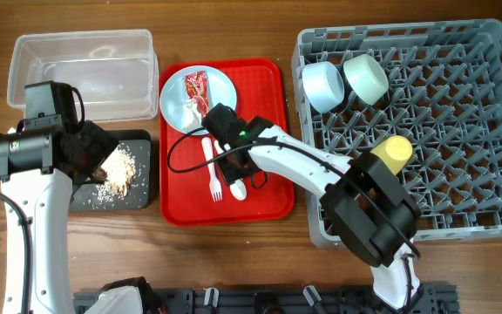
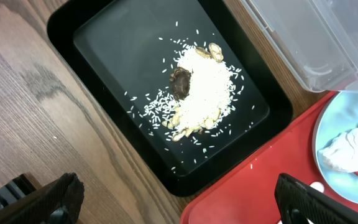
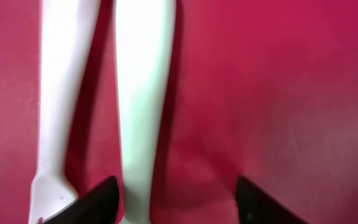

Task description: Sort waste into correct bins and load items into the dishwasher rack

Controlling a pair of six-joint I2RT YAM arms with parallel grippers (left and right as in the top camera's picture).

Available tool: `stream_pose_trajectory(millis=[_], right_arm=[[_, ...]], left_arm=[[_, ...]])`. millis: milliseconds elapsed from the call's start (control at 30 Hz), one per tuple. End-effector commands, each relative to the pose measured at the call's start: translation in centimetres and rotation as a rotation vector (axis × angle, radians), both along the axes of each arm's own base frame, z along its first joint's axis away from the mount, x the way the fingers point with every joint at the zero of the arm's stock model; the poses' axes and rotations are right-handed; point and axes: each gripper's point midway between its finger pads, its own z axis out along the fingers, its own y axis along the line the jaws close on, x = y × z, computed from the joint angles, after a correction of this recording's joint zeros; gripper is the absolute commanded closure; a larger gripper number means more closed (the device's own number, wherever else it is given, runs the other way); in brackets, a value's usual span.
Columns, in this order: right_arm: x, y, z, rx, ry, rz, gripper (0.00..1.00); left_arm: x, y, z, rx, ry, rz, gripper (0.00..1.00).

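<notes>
Red serving tray [image 1: 264, 83] on wooden table [image 1: 225, 253]; pale blue plate [image 1: 174, 100] at tray's top-left corner, overhead view.

At the right wrist, two white handles [image 3: 143, 93] are blurred and run off top and bottom; which is the spoon [image 1: 238, 187] cannot be told. Overhead, the right gripper [image 1: 234, 163] hides under its own wrist. The left wrist view cuts off the plate [image 2: 335, 115] at the right edge

Robotics lab setup: wooden table [image 1: 234, 251], dishwasher rack [image 1: 460, 113].
</notes>
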Motion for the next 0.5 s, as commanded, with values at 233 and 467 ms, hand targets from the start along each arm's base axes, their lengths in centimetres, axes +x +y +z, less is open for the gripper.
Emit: stream_pose_trajectory(millis=[233, 467], right_arm=[[-0.6, -3.1, -1.9, -0.159, 0.021, -0.11, 0.96], [0.3, -4.1, 8.2, -0.026, -0.104, -0.2, 0.96]], left_arm=[[-0.1, 0.1, 0.1, -0.001, 0.001, 0.003, 0.0], [-0.2, 0.1, 0.0, -0.002, 0.005, 0.003, 0.0]])
